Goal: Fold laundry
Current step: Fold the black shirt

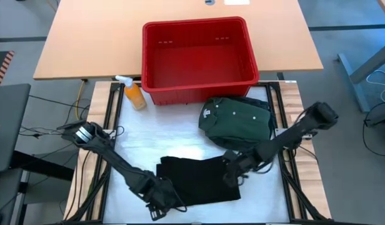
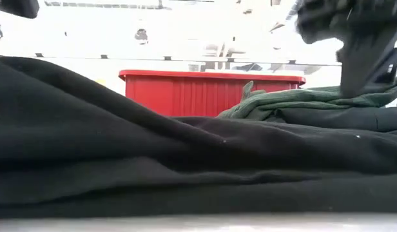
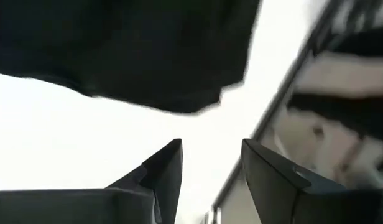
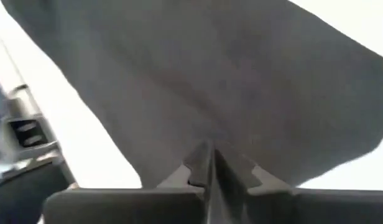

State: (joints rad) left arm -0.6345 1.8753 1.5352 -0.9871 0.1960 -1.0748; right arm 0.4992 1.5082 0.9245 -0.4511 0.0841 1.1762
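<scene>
My right gripper (image 4: 210,163) is pinched almost closed at the black cloth's (image 1: 195,178) right edge, whether gripping it I can't tell. My left gripper (image 3: 210,168) is released, empty, at its lower-left corner. Green shirt (image 1: 236,119) beside the basket (image 1: 199,56).

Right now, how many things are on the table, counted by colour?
Black: 1, the folded black cloth garment
Green: 1, the folded green buttoned shirt
Red: 1, the red plastic basket
Orange: 1, the orange spray bottle
Total: 4
</scene>
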